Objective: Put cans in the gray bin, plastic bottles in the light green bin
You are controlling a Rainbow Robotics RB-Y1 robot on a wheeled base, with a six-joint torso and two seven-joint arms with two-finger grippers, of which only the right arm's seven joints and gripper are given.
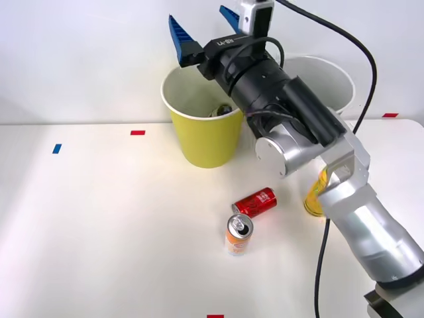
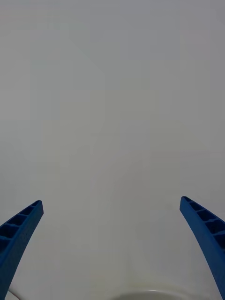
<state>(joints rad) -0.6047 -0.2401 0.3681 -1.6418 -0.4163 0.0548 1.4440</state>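
White tabletop [image 1: 99,225] before a pale wall, seen from the front view, with small red and blue tape marks on the surface. Toward the back of the table stands the large round tapered yellow-green bin with white rim [image 1: 205,136]; a dark object lies inside it near the rim, partly hidden and not identifiable with certainty. Just behind and to the right of it, largely covered by the arm, stands the round gray bin with white rim [image 1: 328,76], of which mainly the pale rim and inside are visible.

Right gripper [image 1: 204,26]: raised above the yellow-green bin's mouth, pointing away from the camera toward the wall, its two blue ribbed fingers [image 1: 180,34] spread wide with nothing between them. In the right wrist view the same gripper [image 2: 112,206] shows one finger at each lower corner, well apart, against the plain pale wall, with a curved white rim just visible at the lower edge.

On the table in front of the bins: a small red metal drink can [image 1: 256,202] lying on its side, and, just beside it and nearer the camera, a small orange-and-white metal can with silver top [image 1: 239,235] standing upright. The two appear to touch or nearly touch. To their right, a yellow-orange plastic bottle [image 1: 314,195] stands upright, mostly hidden behind the silver forearm.
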